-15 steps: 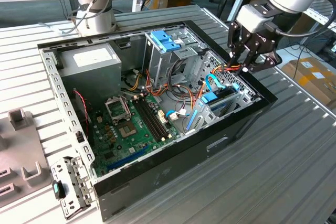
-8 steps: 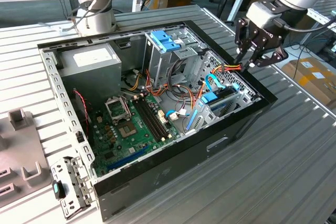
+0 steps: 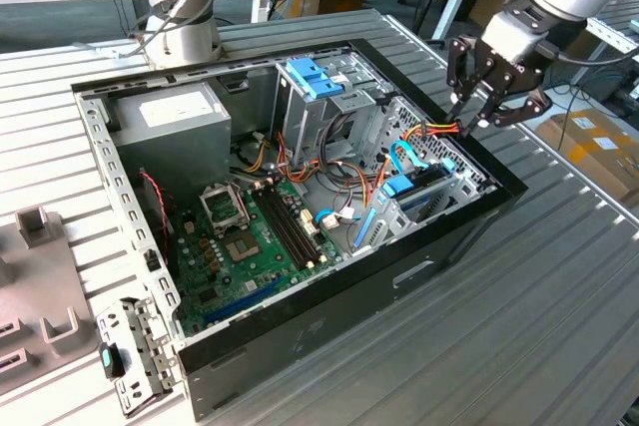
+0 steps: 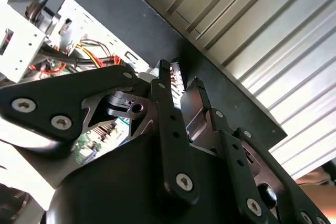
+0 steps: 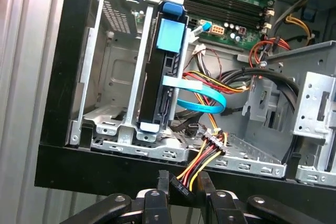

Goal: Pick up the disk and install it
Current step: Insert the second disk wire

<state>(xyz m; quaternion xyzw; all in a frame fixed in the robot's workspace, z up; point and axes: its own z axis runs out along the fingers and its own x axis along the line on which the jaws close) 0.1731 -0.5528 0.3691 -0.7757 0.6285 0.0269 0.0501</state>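
Observation:
The disk [image 5: 157,93] stands on edge in a slot of the metal drive cage [image 5: 113,77] inside the open computer case [image 3: 329,296]. A blue rail [image 5: 170,35] runs along its top edge. In the exterior view the disk [image 3: 411,185] sits near the case's right wall. My gripper [image 5: 181,187] hovers just outside that wall, above the black rim. Its fingers are shut on the black connector [image 5: 177,186] of a yellow, red and black power cable [image 5: 207,150]. In the exterior view the gripper [image 3: 471,119] hangs over the case's right edge, and its narrow fingers [image 4: 163,85] also appear in the second wrist view.
A blue flat cable [image 5: 202,103] loops beside the disk. A blue bracket [image 3: 312,77] tops the tall drive cage, and a grey power-supply box [image 3: 170,122] fills the back corner. The motherboard [image 3: 250,236] lies in the middle. Grey fixtures [image 3: 40,276] stand at the exterior view's left.

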